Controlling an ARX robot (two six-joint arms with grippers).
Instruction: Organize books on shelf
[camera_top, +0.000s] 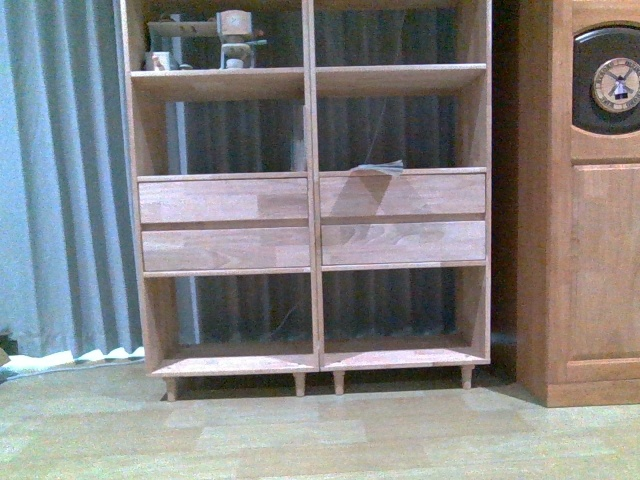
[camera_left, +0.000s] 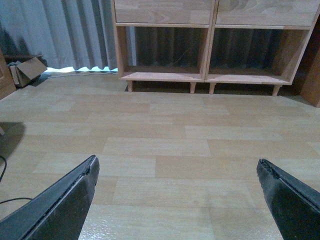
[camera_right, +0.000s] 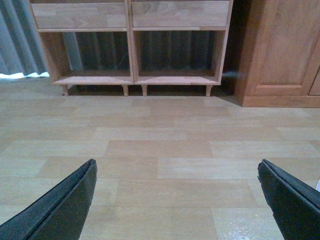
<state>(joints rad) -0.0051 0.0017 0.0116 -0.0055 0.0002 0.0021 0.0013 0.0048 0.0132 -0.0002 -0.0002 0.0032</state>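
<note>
The shelf (camera_top: 312, 230) is a tall light-wood bookcase with a central divider, four drawer fronts and peg legs, standing straight ahead in the front view. A thin pale teal-grey book (camera_top: 378, 167) lies flat in the right middle compartment and overhangs the ledge above the drawers. A slim pale upright strip (camera_top: 300, 150) stands by the divider. The colourful cartoon softcover is out of view. My left gripper (camera_left: 177, 161) is open and empty over bare floor, well short of the shelf (camera_left: 165, 76). My right gripper (camera_right: 177, 162) is likewise open and empty, facing the shelf's lowest compartments (camera_right: 132, 79).
A darker orange-brown cabinet (camera_top: 590, 250) with a round windmill picture (camera_top: 615, 85) stands close to the shelf's right side. Grey curtains (camera_top: 60, 180) hang at left. Small ornaments (camera_top: 236, 40) sit in the top left compartment. A cardboard box (camera_left: 27, 70) lies on the floor at left.
</note>
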